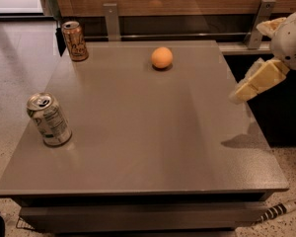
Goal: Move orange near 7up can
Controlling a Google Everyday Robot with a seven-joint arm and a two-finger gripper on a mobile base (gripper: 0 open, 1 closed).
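Observation:
The orange (162, 58) lies on the grey table (148, 147), at the far middle. The 7up can (49, 119), silver-white with green print, stands upright near the table's left edge, far from the orange. My gripper (248, 63) hangs in the air at the table's right edge, to the right of the orange and a little nearer than it. Its two pale yellow fingers (256, 81) stand apart, with nothing between them. It touches neither the orange nor the can.
An orange-brown can (75, 41) with cursive lettering stands at the table's far left corner. A wooden wall with metal brackets (111, 21) runs behind the table. Speckled floor lies to the left and at the front right.

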